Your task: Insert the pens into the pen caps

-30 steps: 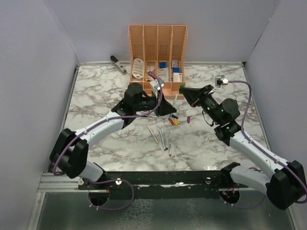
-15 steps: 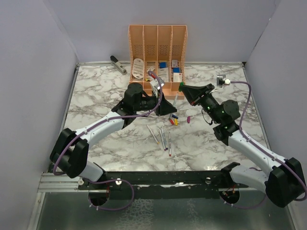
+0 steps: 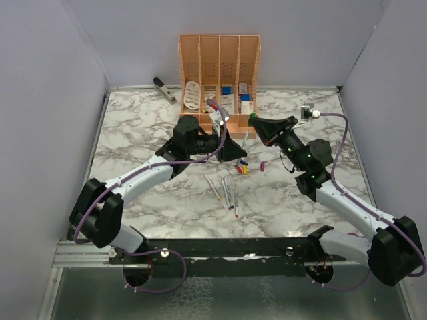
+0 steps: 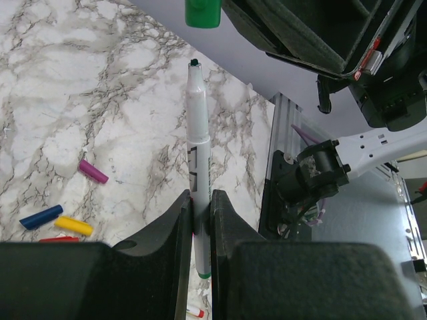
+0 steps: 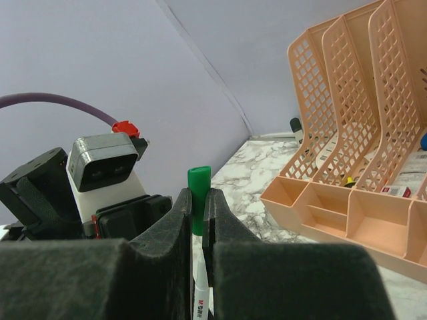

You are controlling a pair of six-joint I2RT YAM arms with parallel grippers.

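Lining up pen and cap mid-air, first pair by the look of it, since no capped pen shows anywhere. My left gripper [image 4: 201, 205] is clamped narrow on the green-tipped pen [image 4: 197, 127], gripping low on the barrel with the tip pointing away toward my right arm. My right gripper [image 5: 197, 203] is pinched tight on the green cap [image 5: 198, 181]. The pair hangs over the far middle of the marble table [image 3: 133, 137], just on the near side of the peach organizer [image 3: 219, 63]. From the left wrist, tip and cap are close but apart, and the cap sits a touch off the pen's line. Whether its open end squarely faces the tip, I can't tell. Next move, I'd say: nudge the cap onto the pen's axis, then push the two together straight along it. Any tilt could jam the tip on the cap rim or slide the pen in my fingers. The pen is a thin whitish barrel with dark print, a green end band and a tapered nose with a tiny dark-green point. The other pens [image 3: 227, 192] lie loose near the table's middle. The blue cap [image 4: 41, 217], yellow cap [image 4: 73, 225] and purple cap [image 4: 93, 171] lie on the marble beyond them.
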